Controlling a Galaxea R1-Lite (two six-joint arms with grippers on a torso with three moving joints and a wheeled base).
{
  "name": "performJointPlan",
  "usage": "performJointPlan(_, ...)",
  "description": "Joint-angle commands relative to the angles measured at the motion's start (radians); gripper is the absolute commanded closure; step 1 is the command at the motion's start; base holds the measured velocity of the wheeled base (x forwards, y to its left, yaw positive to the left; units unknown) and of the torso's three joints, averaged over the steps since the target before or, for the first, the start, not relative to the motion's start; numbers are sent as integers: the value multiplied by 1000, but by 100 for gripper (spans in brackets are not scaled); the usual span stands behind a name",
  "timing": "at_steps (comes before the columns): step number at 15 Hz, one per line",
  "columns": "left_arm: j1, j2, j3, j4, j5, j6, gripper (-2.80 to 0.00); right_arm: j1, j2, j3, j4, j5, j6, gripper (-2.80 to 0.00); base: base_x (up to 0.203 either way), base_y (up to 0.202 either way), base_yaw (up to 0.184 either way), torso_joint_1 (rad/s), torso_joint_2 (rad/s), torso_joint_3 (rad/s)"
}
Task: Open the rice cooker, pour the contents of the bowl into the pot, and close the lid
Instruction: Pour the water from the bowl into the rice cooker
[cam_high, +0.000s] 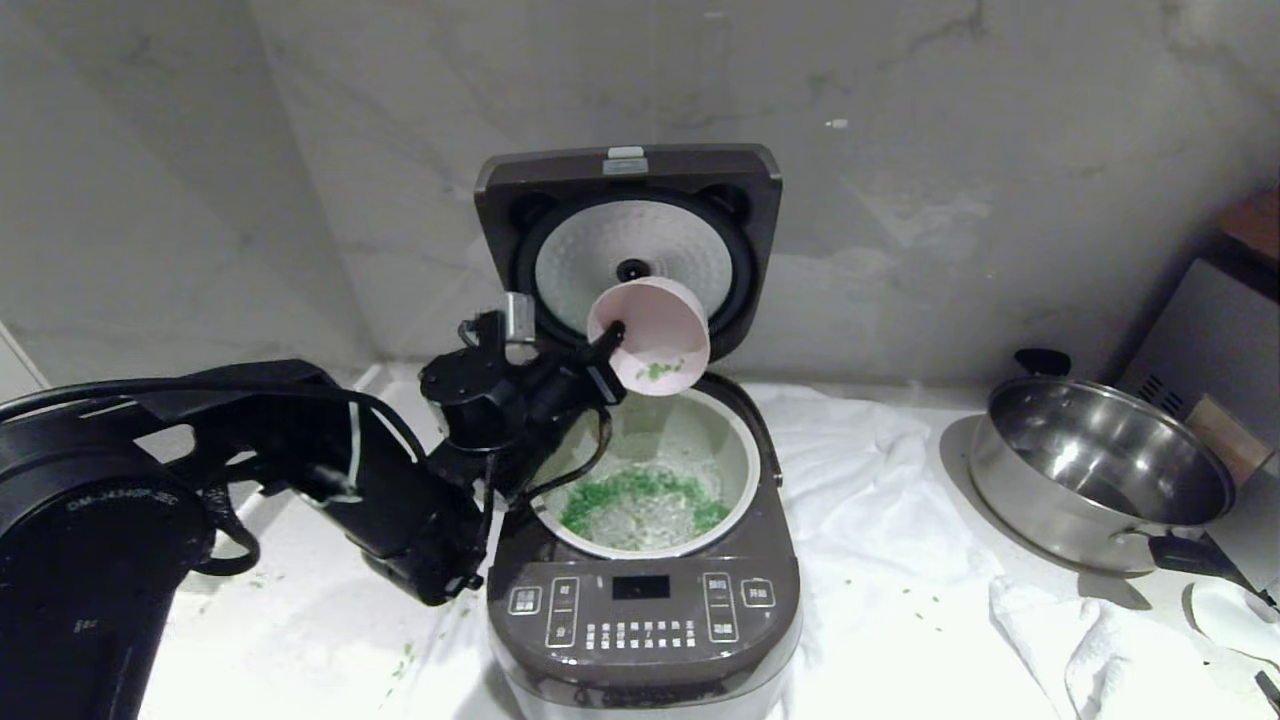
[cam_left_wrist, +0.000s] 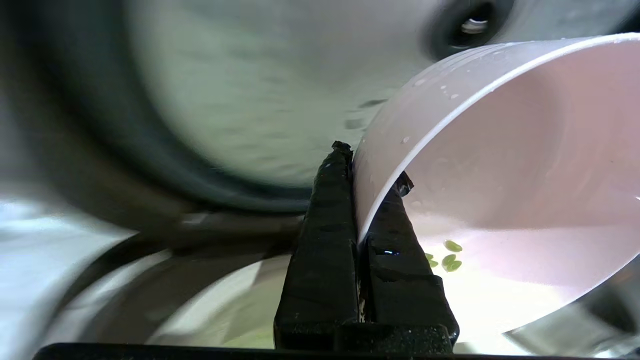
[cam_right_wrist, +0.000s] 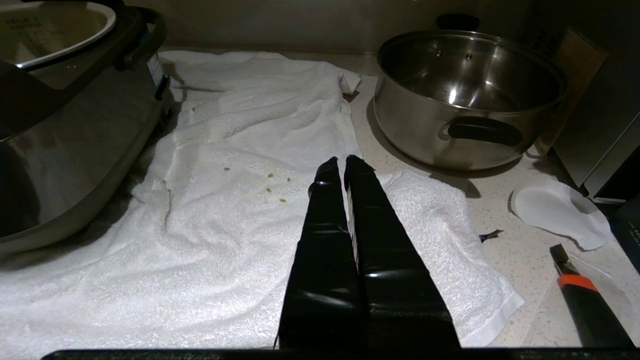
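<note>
Rice cooker (cam_high: 645, 590): on a white towel (cam_high: 880, 500) by the marble wall, front button panel facing the camera.
Lid (cam_high: 630, 235): hinged fully up, its round dimpled inner plate showing.
Pot (cam_high: 735, 430): seated in the cooker, green scallion bits (cam_high: 625, 490) spread across its bottom; the right wrist view catches only its rim and none of the green.
Bowl (cam_high: 650, 335): pale pink, tipped steeply over the pot's rear edge, mouth toward the camera.
Left gripper (cam_high: 612, 335): clamped on the bowl's rim, one finger inside and one outside, plain in the head view and the left wrist view.
Leftover in bowl: a few green pieces cling to the inner wall; whether they are stuck or sliding is hard to tell.
Right gripper (cam_right_wrist: 345, 167): fingers pressed together, hanging above the towel, outside the head view.
Steel pan (cam_high: 1095, 480): right of the cooker, well apart.
Strays: green bits scattered on the towel, clearest from the right wrist.
</note>
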Motion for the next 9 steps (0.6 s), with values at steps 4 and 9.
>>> performJointPlan(4,63,-212,49,340,-13,37,0,0,1,0,0,0,0,0,0,0,0,0,0,0)
performJointPlan(9,88,-416,47,880,-64,85,0,0,1,0,0,0,0,0,0,0,0,0,0,0)
